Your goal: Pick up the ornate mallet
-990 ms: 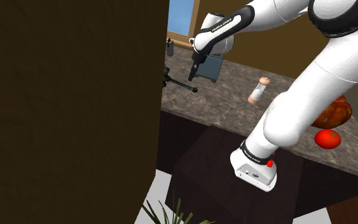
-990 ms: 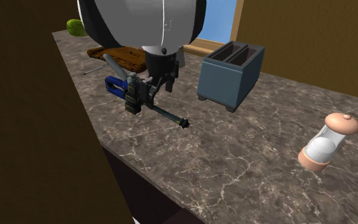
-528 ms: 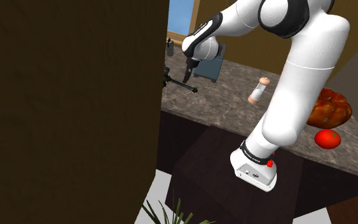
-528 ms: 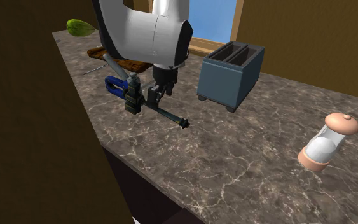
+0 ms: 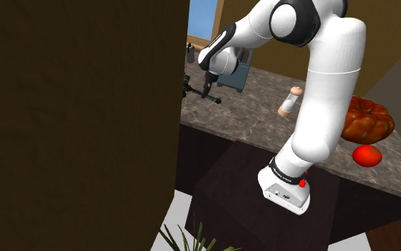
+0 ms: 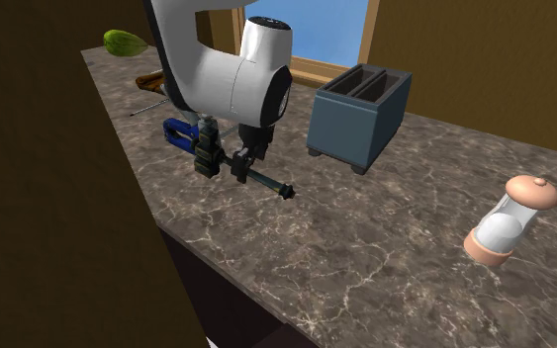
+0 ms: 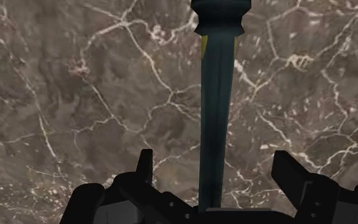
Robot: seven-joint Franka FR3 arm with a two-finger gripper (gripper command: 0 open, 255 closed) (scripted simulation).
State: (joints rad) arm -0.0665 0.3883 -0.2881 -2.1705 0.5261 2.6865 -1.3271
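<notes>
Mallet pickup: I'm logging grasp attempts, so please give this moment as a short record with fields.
target: dark mallet, lying flat on the marbled counter
hand: gripper open, low over the handle
grasp: handle runs between the fingers, neither one touching it
neighbours: blue-grey toaster; peach-capped shaker
status: not yet lifted

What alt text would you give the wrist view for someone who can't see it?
The open gripper hangs over the mallet, a black finger either side of its dark teal handle, neither touching. The handle lies on a brown veined counter and ends in a flared collar.
</notes>
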